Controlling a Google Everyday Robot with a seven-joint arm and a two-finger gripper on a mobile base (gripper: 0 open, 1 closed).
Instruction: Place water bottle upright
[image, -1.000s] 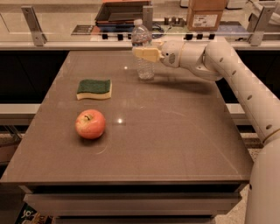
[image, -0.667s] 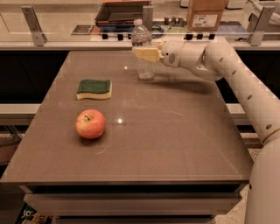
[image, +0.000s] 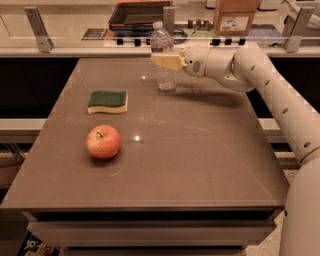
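Note:
The water bottle (image: 165, 78), clear and ribbed with a white cap, stands upright on the brown table (image: 200, 150) near its far edge. My gripper (image: 163, 61) reaches in from the right at the bottle's mid-height. Its cream near finger (image: 168, 61) lies across the front of the bottle, and the gripper is opening around it. The bottle's base rests on the table top. The label band is partly hidden behind the finger.
A green and yellow sponge (image: 107, 101) lies left of the bottle. A red apple (image: 103, 142) sits nearer the front left. My white arm (image: 270, 85) spans the right side. A counter with a tray (image: 137, 12) and a cardboard box (image: 235, 15) runs behind the table.

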